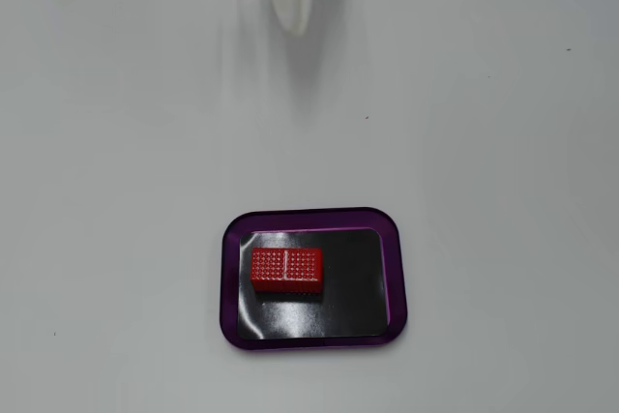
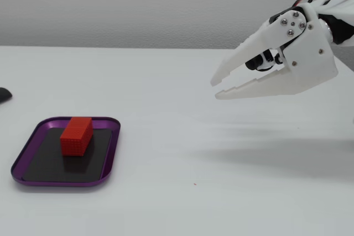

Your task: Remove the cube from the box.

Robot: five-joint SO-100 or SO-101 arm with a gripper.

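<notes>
The small bright red rectangular cube (image 1: 286, 270) (image 2: 76, 135), its surface finely dotted, lies flat on the shiny black floor of the shallow purple-rimmed box (image 1: 232, 287) (image 2: 108, 153), in the upper left part of that floor in a fixed view. The white two-finger gripper (image 2: 217, 89) hangs above the white table (image 2: 221, 164), well apart from the box, with fingers slightly parted and empty.

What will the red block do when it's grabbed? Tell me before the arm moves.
The red block looks rigid with flat faces, so it probably won't roll or flex. Its dotted, ribbed surface should give grip. It looks small, so likely light; a push might slide it across the tray's glossy black floor.
</notes>
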